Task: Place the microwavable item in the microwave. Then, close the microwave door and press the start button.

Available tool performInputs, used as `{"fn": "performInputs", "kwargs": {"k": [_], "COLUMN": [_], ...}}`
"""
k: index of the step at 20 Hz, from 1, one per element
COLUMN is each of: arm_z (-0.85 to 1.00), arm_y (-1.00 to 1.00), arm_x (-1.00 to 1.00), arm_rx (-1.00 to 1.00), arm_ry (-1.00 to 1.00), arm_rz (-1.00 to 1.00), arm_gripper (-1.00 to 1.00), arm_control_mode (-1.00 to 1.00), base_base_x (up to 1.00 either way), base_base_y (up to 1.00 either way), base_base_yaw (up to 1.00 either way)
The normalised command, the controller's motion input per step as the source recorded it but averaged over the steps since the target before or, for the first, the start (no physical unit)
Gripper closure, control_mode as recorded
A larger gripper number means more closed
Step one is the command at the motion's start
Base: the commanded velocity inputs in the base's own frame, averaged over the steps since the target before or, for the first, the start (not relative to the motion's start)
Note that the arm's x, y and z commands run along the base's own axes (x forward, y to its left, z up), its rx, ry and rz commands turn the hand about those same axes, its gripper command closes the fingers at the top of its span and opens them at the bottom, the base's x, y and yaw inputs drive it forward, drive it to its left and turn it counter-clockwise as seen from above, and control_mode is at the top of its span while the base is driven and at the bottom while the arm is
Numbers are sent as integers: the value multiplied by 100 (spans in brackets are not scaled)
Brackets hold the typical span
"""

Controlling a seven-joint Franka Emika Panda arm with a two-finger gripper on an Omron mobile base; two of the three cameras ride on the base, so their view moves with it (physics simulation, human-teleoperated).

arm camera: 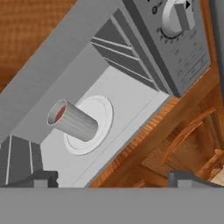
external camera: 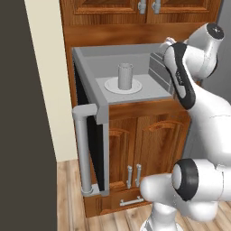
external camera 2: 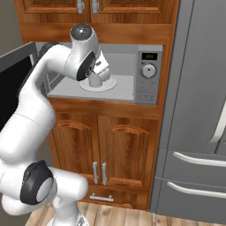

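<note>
Cup [arm camera: 73, 120] upright on the turntable [arm camera: 99, 114] inside the microwave [external camera 2: 148, 75], half hidden behind the forearm from the right base camera. Door [external camera: 90, 149] swung open to the left, window seen edge-on. Gripper [arm camera: 113, 178] outside the cavity, fingertips [arm camera: 43, 178] spread wide, holding and touching nothing.

A home kitchen is shown. A built-in microwave [external camera 2: 132, 70] is set into carved wooden cabinets [external camera 2: 106, 150], just ahead of the pincer, with cupboard doors [external camera: 144, 6] fitted above it. A tall grey fridge [external camera 2: 198, 110] is seen off to the pincer's right, and a plank floor [external camera: 72, 198] is laid below.
</note>
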Motion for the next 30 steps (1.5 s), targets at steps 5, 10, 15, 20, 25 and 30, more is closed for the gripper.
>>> {"fn": "performInputs", "kwargs": {"k": [5, 10, 15, 20, 25, 30], "arm_z": [-48, -30, -7, 38, 58, 16], "arm_y": [55, 29, 6, 12, 7, 0], "arm_x": [-100, -82, -35, -100, -100, -100], "arm_rx": [-29, -18, -3, -23, -33, -34], "arm_ry": [-32, -23, 6, -21, -18, -11], "arm_rz": [19, 13, 0, 1, 7, 14], "arm_gripper": [-100, -100, -100, -100, -100, -100], "arm_control_mode": [-100, -100, -100, -100, -100, -100], "base_base_x": [0, 0, 0, 0, 0, 0], "base_base_y": [0, 0, 0, 0, 0, 0], "base_base_yaw": [0, 0, 0, 0, 0, 0]}}
